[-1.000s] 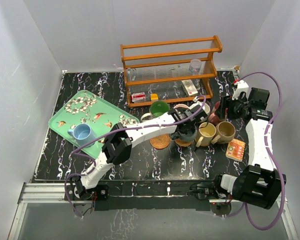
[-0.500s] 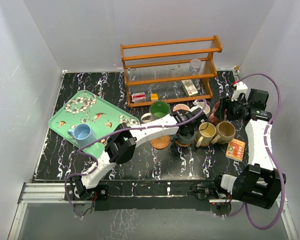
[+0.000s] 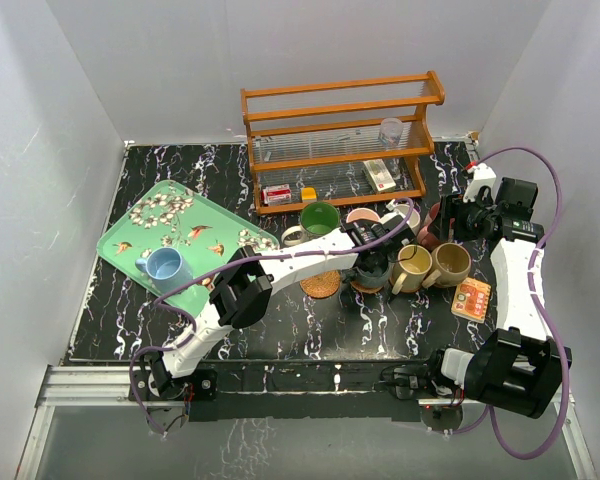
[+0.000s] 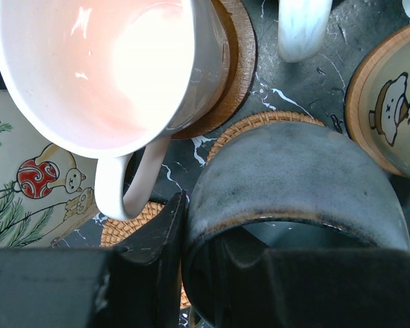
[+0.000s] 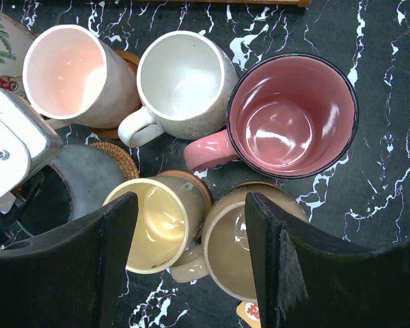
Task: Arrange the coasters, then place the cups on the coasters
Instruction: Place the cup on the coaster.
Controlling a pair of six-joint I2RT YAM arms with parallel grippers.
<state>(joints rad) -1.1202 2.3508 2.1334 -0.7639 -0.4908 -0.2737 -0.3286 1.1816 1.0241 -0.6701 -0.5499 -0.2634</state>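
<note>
My left gripper (image 4: 201,229) is shut on the rim of the dark grey cup (image 4: 294,171), one finger outside and one inside. That cup (image 3: 372,266) is over a woven coaster (image 4: 263,120); whether it rests on it I cannot tell. A pink-lined cup (image 4: 102,61) stands on a dark wood coaster (image 4: 240,58). A bare woven coaster (image 3: 321,283) lies to the left. My right gripper (image 5: 191,260) hangs open above the yellow cup (image 5: 154,225) and tan cup (image 5: 253,249), each on a coaster. The maroon cup (image 5: 294,113), cream cup (image 5: 184,78) and green cup (image 3: 320,217) stand behind.
A wooden rack (image 3: 340,140) with a glass tumbler (image 3: 390,131) and small boxes stands at the back. The green tray (image 3: 130,235) at left carries the light blue cup (image 3: 165,267). A small orange card (image 3: 472,298) lies right of the tan cup.
The left arm's elbow has shifted slightly to the right while its gripper stays on the dark grey cup. The right arm has not moved.
</note>
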